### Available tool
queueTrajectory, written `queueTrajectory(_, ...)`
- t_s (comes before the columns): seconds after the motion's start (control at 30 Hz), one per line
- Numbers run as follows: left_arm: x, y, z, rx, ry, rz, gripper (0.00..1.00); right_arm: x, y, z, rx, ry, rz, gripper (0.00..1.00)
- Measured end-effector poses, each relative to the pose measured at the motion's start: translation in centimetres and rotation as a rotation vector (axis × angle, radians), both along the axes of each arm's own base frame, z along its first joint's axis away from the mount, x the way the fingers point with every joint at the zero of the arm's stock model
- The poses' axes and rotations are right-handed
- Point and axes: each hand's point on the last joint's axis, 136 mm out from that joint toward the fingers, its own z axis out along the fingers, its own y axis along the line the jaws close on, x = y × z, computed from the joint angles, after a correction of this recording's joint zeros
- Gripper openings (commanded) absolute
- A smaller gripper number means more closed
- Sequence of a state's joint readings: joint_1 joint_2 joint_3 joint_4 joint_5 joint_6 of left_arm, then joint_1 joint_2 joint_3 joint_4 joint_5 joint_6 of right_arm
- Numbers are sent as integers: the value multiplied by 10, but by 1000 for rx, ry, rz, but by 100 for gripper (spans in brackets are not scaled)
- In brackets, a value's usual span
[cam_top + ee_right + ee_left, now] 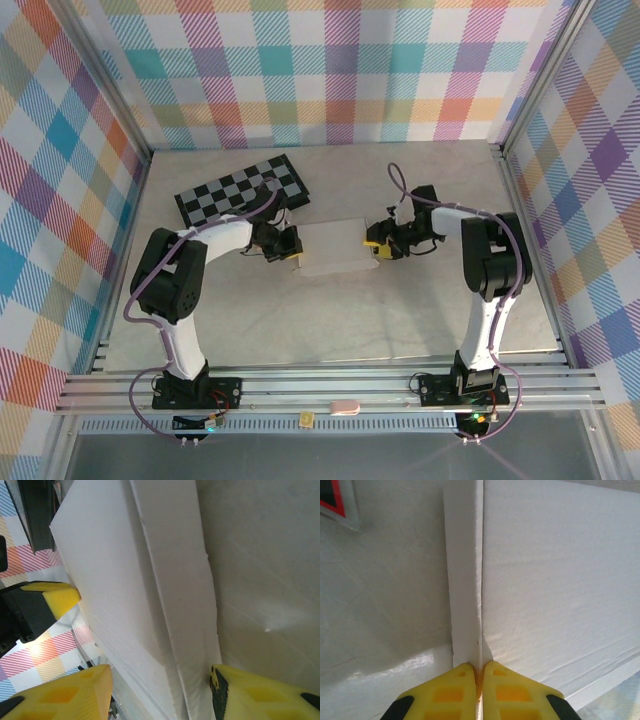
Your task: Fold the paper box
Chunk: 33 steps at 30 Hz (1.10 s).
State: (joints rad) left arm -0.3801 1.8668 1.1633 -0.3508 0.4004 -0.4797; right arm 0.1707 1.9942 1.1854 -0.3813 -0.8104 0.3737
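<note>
White thin cardboard forms the paper box (335, 248), which is laid at the middle of the table (400, 320), between the two arms. Its left edge is pinched by the left gripper (480, 675), whose yellow fingertips are pressed together on a thin strip of the cardboard. Its right edge is straddled by the right gripper (160, 692), whose jaws are held apart, one on each side. Both forearms are turned inward, low over the table. A black-and-grey checkered board (243, 190) is seen beyond the left gripper.
</note>
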Motion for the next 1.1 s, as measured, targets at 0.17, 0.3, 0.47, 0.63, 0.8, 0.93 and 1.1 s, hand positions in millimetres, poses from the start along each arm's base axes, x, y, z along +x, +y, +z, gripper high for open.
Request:
queueTrajectory(0.17, -1, 3, -1, -15, -16, -1, 1, 0, 1, -4, 2, 8, 2, 55)
queueTrajectory(0.3, -2, 6, -2, -36, -23, 1, 0, -1, 5, 1, 39, -2, 13, 55)
queueTrajectory(0.47, -2, 8, -2, -64, -22, 3, 0, -7, 23, 10, 118, 1, 66, 54)
queueTrajectory(0.63, -2, 9, -2, -67, -19, 7, 13, -9, 45, 15, 164, 12, 113, 43)
queueTrajectory(0.8, -1, 21, 5, -17, -51, 32, 36, -6, 52, 23, 199, 62, 88, 37)
queueTrajectory(0.93, -4, 30, 43, 52, -206, 2, 48, -3, 48, 29, 212, 152, 18, 37)
queueTrajectory(1.1, -15, -22, 140, 98, -623, -302, 52, -7, 35, 48, 198, 305, -80, 34)
